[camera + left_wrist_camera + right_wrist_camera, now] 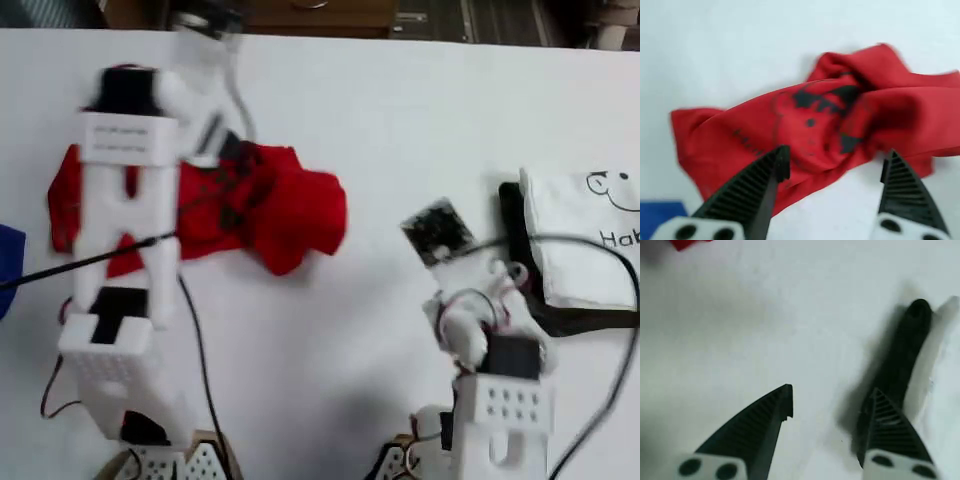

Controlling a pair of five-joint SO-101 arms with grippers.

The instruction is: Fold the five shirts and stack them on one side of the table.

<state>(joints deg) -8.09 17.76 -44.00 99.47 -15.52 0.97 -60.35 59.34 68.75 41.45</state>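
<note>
one white table (400,150), brown furniture (320,15) beyond

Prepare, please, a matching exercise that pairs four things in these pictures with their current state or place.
Things:
1. red shirt
2. white shirt
3. black shirt
4. left tool

States:
a. folded, lying on top of another shirt
b. open, over the red cloth
c. crumpled and unfolded on the table
d. underneath another shirt, its edge sticking out

Pairs: 1-c, 2-a, 3-d, 4-b
</note>
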